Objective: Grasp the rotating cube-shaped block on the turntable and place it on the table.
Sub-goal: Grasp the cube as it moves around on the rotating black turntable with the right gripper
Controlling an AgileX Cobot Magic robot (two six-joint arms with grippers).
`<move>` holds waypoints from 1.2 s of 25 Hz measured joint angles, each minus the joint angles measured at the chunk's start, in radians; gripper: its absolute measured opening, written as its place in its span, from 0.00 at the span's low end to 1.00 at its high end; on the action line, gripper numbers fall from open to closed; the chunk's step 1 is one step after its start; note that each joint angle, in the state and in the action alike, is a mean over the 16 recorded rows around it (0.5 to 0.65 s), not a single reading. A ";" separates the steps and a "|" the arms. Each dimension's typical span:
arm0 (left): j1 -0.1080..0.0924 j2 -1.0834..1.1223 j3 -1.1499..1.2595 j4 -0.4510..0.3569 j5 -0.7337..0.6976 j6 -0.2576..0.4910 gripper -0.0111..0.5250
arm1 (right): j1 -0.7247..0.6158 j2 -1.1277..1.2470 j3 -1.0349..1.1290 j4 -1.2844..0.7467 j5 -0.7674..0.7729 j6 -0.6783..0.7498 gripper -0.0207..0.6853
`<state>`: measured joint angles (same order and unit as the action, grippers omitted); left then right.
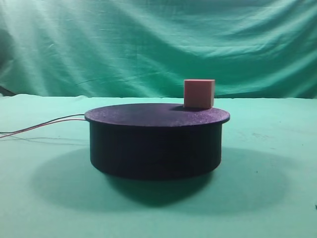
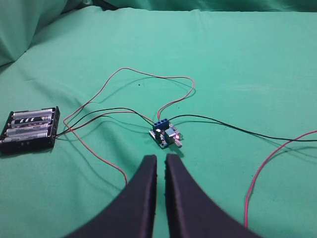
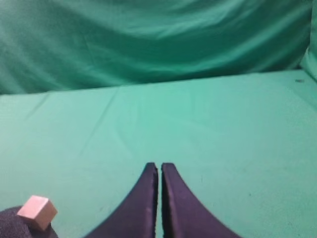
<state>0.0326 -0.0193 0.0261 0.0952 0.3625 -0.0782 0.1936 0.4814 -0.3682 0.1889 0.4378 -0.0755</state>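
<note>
From where I stand, the right gripper (image 3: 159, 168) sits nearest in its own wrist view, its two dark fingers pressed together with barely a seam between them and nothing held. Low and to the left of those closed tips, at the very bottom corner of that view, the cube-shaped block (image 3: 37, 212) rests on a sliver of the turntable (image 3: 10, 225). So the block lies off to the gripper's left and below it, not ahead of it; I judge that the coming reach depends on swinging leftward and down, and on parting the fingers first.

The left gripper (image 2: 161, 161) is likewise closed, its fingertips nearly touching and empty. In front of it on the green cloth lies a small circuit board (image 2: 166, 136) with red and black wires (image 2: 148, 74) looping away, and to its left a battery holder (image 2: 29, 129). Neither block nor turntable appears in that view, so I take the right arm to be the nearer one for this grasp.

In the exterior view, the turntable stands in the middle of the table (image 1: 277, 198), and the block sits upright near the right rear of the disc's top, close to the rim. It is a cube, so it has no long axis to align with. Since the disc rotates, its bearing from the gripper will likely shift.
</note>
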 joint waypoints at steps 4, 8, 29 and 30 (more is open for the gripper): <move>0.000 0.000 0.000 0.000 0.000 0.000 0.02 | 0.070 0.158 -0.073 0.068 0.078 -0.125 0.03; 0.000 0.000 0.000 0.000 0.000 0.000 0.02 | 0.184 0.314 -0.141 0.129 0.116 -0.252 0.05; 0.000 0.000 0.000 0.000 0.000 0.000 0.02 | 0.679 0.874 -0.366 0.247 -0.085 -0.359 0.89; 0.000 0.000 0.000 0.000 0.000 0.000 0.02 | 0.681 0.888 -0.374 0.253 -0.088 -0.360 0.91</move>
<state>0.0326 -0.0193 0.0261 0.0952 0.3625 -0.0782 0.8747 1.3694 -0.7418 0.4423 0.3494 -0.4357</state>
